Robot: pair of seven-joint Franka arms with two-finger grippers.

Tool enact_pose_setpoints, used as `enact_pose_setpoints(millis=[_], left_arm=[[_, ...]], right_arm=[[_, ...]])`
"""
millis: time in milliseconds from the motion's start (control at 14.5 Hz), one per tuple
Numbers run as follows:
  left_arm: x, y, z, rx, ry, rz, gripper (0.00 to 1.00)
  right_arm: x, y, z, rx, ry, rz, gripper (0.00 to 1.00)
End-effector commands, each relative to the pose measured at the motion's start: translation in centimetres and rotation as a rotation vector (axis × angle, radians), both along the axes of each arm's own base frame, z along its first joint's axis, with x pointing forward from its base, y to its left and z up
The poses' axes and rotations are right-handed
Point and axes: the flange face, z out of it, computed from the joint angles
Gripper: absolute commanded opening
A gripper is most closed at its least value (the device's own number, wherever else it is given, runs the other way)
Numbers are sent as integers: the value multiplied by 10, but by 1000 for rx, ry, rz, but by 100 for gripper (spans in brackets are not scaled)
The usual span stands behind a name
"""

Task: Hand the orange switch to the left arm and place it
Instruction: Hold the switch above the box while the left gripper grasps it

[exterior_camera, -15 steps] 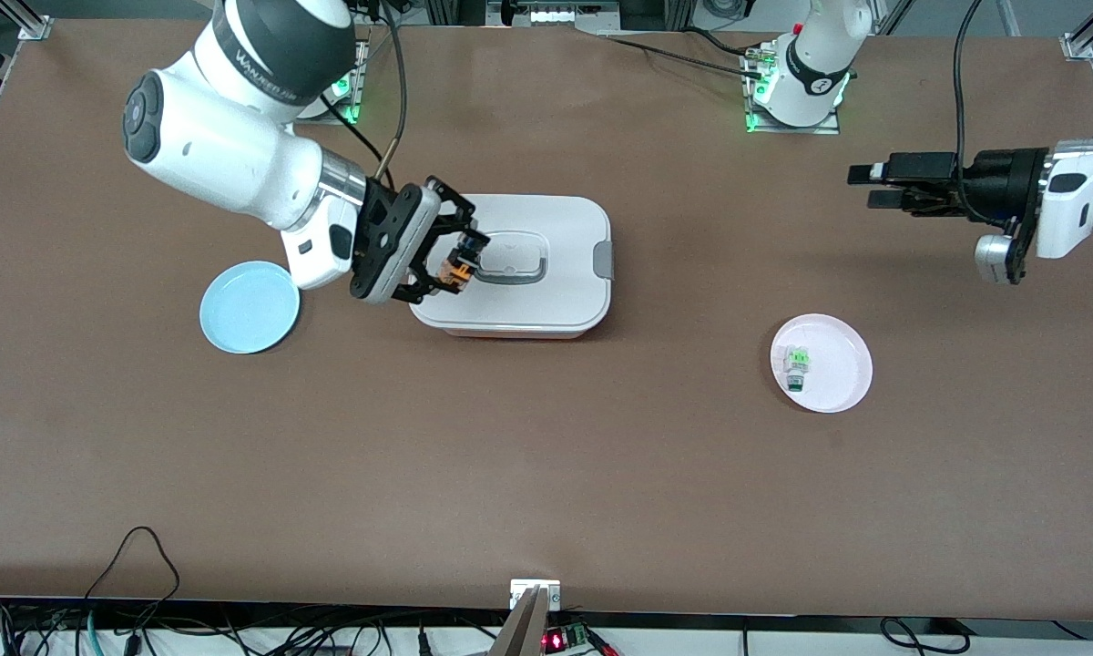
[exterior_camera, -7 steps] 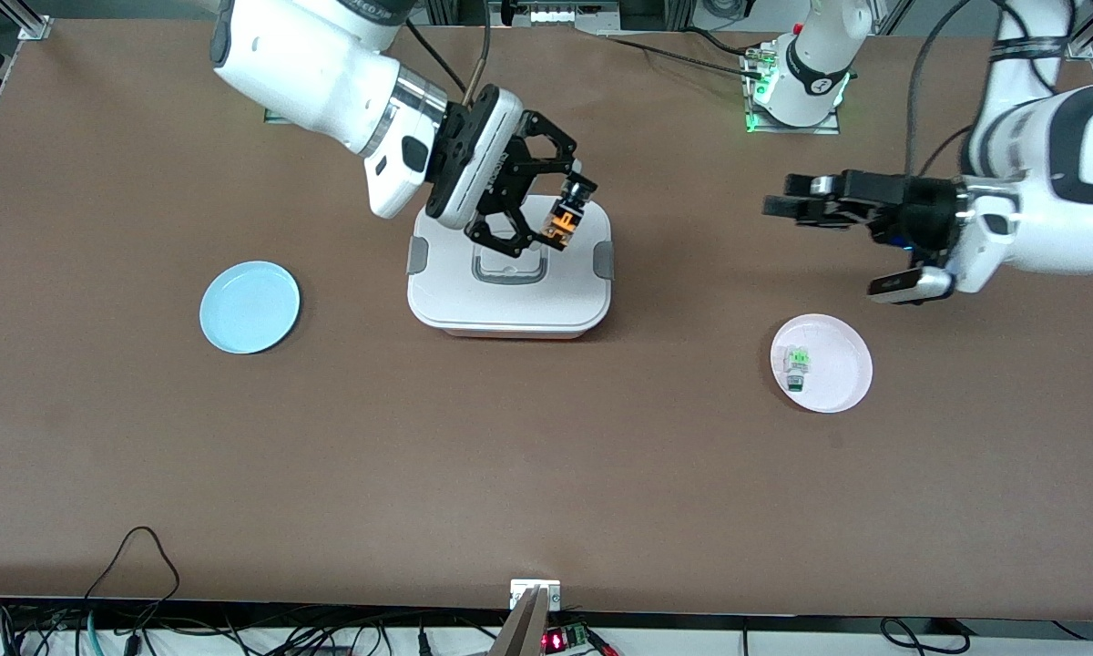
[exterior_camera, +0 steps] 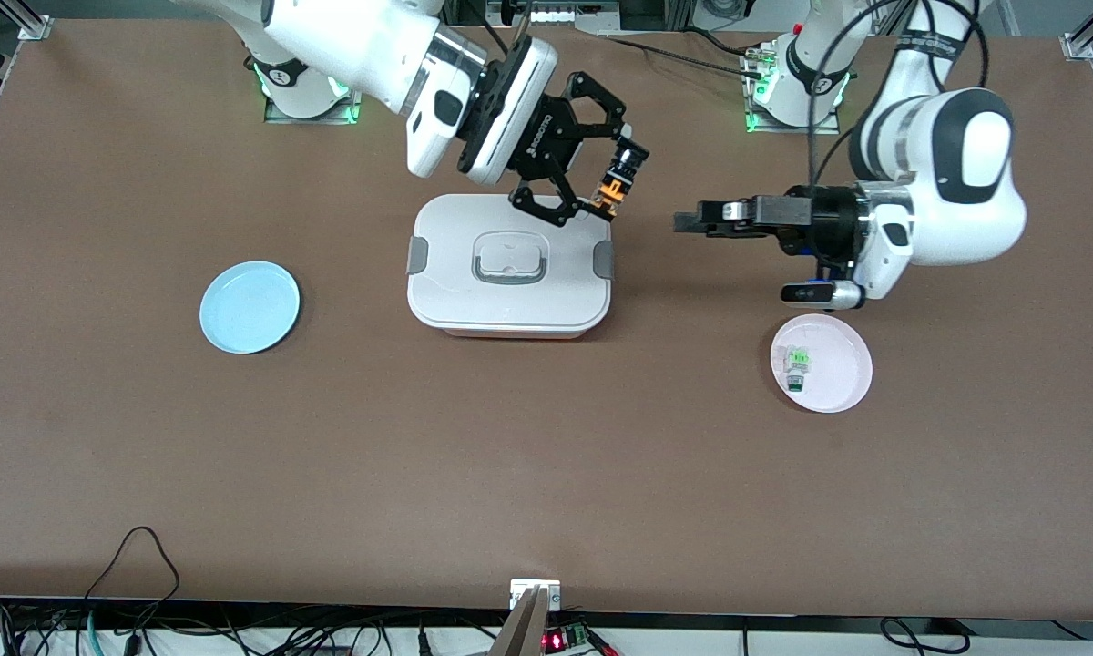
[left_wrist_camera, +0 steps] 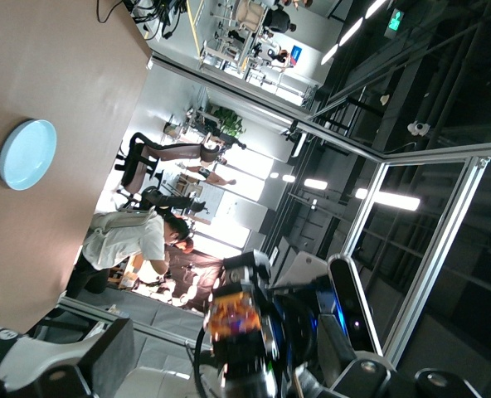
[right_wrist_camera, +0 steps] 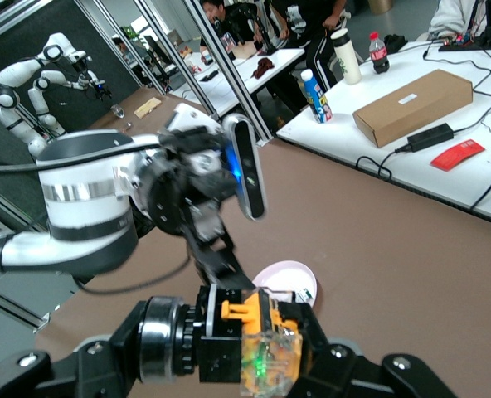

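Observation:
The orange switch (exterior_camera: 614, 186) hangs in the air over the box's edge toward the left arm's end, and my right gripper (exterior_camera: 617, 181) is shut on it. The right wrist view shows the orange switch (right_wrist_camera: 260, 347) clamped between the black fingers (right_wrist_camera: 328, 365), black cap to one side. The box (exterior_camera: 446, 287) is white with grey clasps and sits below the right gripper. My left gripper (exterior_camera: 685, 221) is open, level above the table beside the box, pointing at the switch with a short gap between them. The left wrist view shows the orange switch (left_wrist_camera: 233, 312) straight ahead.
A blue plate (exterior_camera: 250, 306) lies toward the right arm's end of the table. A pink plate (exterior_camera: 838, 378) holding a green-and-white small switch (exterior_camera: 795, 364) lies under the left arm's wrist, nearer to the front camera. Cables run along the table's near edge.
The right arm has lifted the orange switch from above the box lid and carried it toward the left arm's end. The left arm has swung in toward the box, gripper leading.

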Motion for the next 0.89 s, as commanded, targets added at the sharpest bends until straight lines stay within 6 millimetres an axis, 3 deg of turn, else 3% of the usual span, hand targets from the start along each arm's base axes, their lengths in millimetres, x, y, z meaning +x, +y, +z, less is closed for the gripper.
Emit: enact_pose_setpoints(millis=[0, 482, 619, 688, 826], left_arm=[[-1, -11, 3, -35, 22, 35, 97], [-12, -27, 17, -49, 132, -18, 95], [-20, -41, 21, -53, 182, -59, 95], [-22, -42, 23, -55, 196, -80, 95], [-20, -25, 24, -88, 190, -136, 95]], right_arm=[[-10, 9, 4, 30, 13, -22, 9], [-25, 25, 0, 32, 4, -12, 9], [-26, 26, 0, 34, 6, -10, 9], [-25, 27, -2, 31, 8, -10, 9], [-25, 28, -5, 27, 10, -8, 9]])
